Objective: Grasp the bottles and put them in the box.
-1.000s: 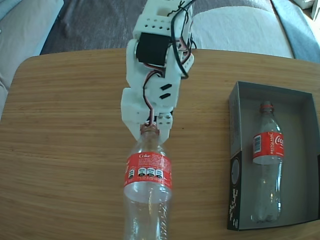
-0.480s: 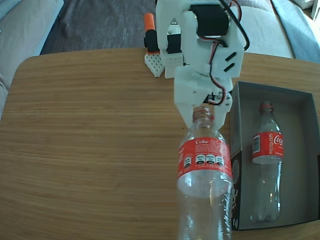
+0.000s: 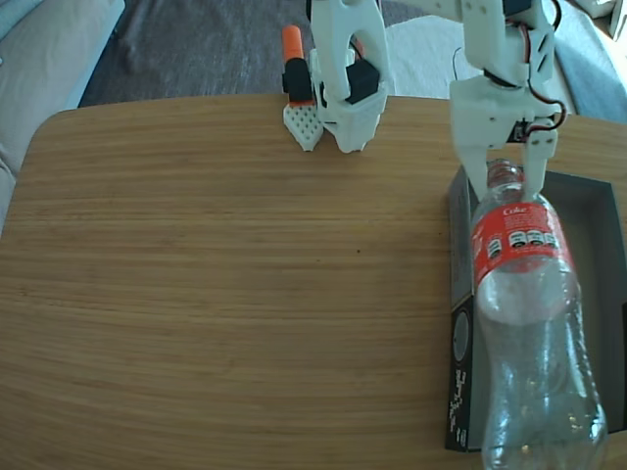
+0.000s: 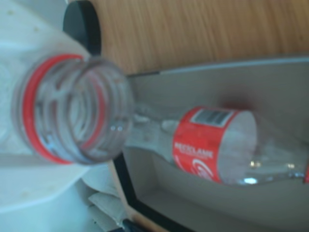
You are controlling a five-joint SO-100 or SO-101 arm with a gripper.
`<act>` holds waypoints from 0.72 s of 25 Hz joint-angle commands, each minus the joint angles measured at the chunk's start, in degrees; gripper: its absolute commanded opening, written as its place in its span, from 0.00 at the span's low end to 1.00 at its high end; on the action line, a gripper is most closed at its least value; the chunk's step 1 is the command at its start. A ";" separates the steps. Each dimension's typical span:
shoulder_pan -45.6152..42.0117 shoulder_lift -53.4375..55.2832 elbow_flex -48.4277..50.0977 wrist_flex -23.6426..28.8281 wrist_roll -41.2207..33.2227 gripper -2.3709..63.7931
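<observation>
— How far along?
— One bottle (image 4: 215, 145) lies in the box (image 3: 460, 323), below the jaws; the gripper (image 3: 506, 174) clamps the second bottle (image 3: 529, 323) by its neck, seemingly above the box; lowering remains.

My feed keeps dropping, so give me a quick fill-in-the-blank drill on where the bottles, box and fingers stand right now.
1. The gripper holds the lifted bottle by its ____.
2. In the fixed view, the lifted bottle hangs over the ____.
3. In the wrist view, the second bottle lies ____ the box.
4. The label on each bottle is ____.

Missing words: neck; box; inside; red
</observation>
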 commanded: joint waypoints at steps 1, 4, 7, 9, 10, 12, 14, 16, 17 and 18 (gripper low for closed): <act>-4.22 0.35 -4.13 0.09 3.69 0.03; -8.61 0.26 -4.04 0.09 5.01 0.03; -12.22 -1.76 -4.83 0.00 6.94 0.03; -14.06 -4.04 -7.21 0.00 9.32 0.03; -14.77 -5.36 -8.53 0.00 10.11 0.03; -15.91 -8.17 -11.25 0.00 10.72 0.03; -16.70 -10.72 -14.15 0.00 10.72 0.03; -17.58 -13.45 -17.67 0.00 10.72 0.03; -18.02 -15.03 -19.42 0.00 10.72 0.03; -18.63 -16.70 -21.09 0.00 10.72 0.03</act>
